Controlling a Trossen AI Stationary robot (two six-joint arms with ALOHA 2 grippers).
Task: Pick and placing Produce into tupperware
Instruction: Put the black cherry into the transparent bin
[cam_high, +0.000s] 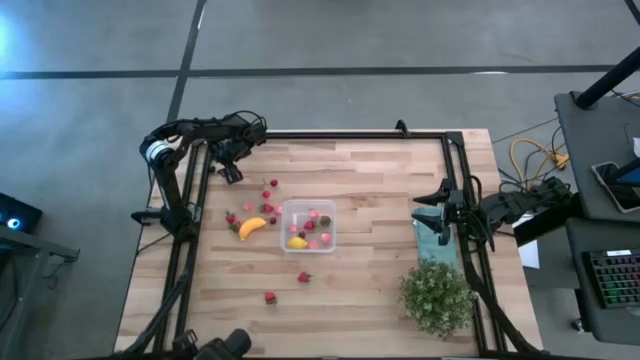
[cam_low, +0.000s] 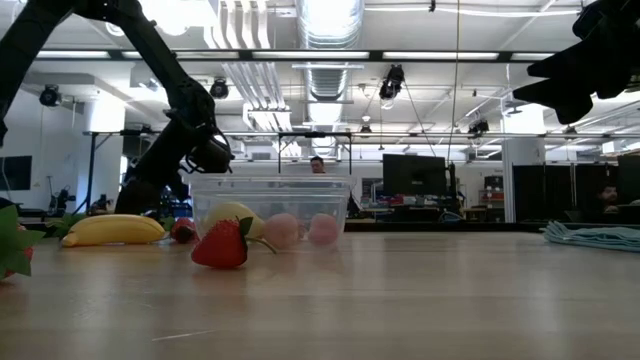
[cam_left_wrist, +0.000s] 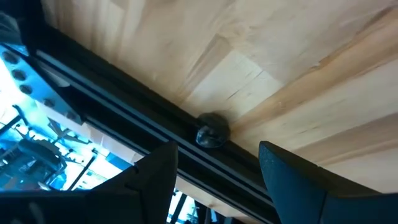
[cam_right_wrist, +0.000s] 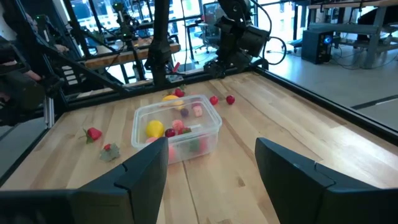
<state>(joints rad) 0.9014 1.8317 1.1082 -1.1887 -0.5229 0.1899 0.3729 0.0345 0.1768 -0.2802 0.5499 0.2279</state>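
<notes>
Meanwhile, both arms hang empty while fruit lies loose around the box.
Left gripper (cam_high: 232, 170) hovers open, holding nothing, near the tabletop's far-left corner; banana (cam_high: 252, 227) and strawberries (cam_high: 268, 190) lie beside the mid-table tupperware (cam_high: 308, 226), already holding a lemon (cam_right_wrist: 154, 129). Right gripper (cam_high: 440, 222) waits open, empty, by the right edge. Berries look light, soft, bruisable: pinch their middles gently. Only the low view shows the box's clear walls side-on.

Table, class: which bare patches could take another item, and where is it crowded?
Free: the wood between the tupperware and the teal cloth, and the far strip along the rail. Crowded: left of the box, around the banana and berries.
</notes>
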